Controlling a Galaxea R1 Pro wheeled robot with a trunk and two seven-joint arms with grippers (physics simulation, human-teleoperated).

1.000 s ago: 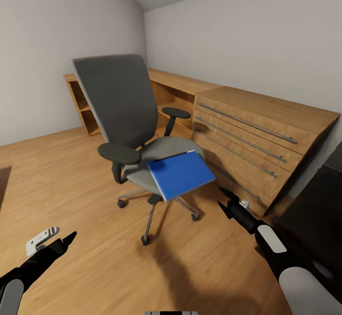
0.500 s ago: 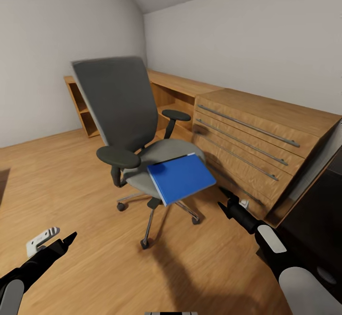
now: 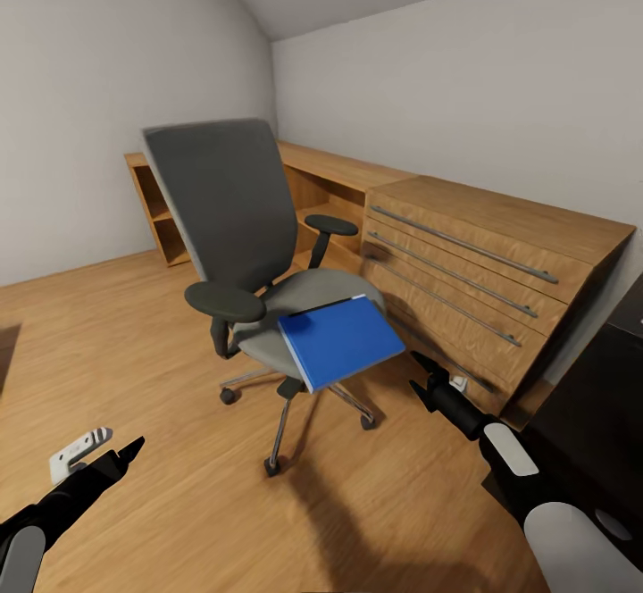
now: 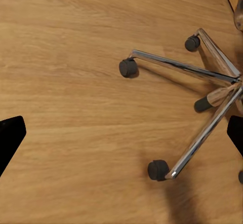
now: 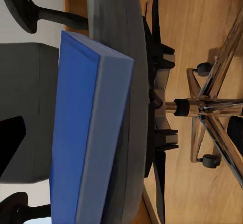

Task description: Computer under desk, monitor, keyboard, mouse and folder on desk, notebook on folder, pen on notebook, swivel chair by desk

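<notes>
The grey swivel chair [image 3: 223, 200] stands in the middle of the wooden floor, its back toward the left. On its seat lies the blue folder [image 3: 344, 340], overhanging the front edge. My right gripper [image 3: 417, 374] hovers open just right of the folder, a little below it; its wrist view looks at the folder [image 5: 76, 133] edge-on against the chair seat [image 5: 119, 41]. Low at the left, away from the chair, my left gripper [image 3: 107, 448] is open above the floor. Its wrist view looks down on the chrome chair base [image 4: 202, 77]. The black desk [image 3: 598, 414] shows at the right edge.
A light wooden drawer unit [image 3: 482, 263] with long metal handles runs along the right wall behind the chair, joined to low open shelves [image 3: 161, 209] in the corner. Bare wooden floor [image 3: 134, 334] stretches to the left and in front of the chair.
The room in the head view has shifted a little, so the camera moved. Chair and folder keep their places relative to each other but sit slightly lower in the view, while both grippers stay put in it.
</notes>
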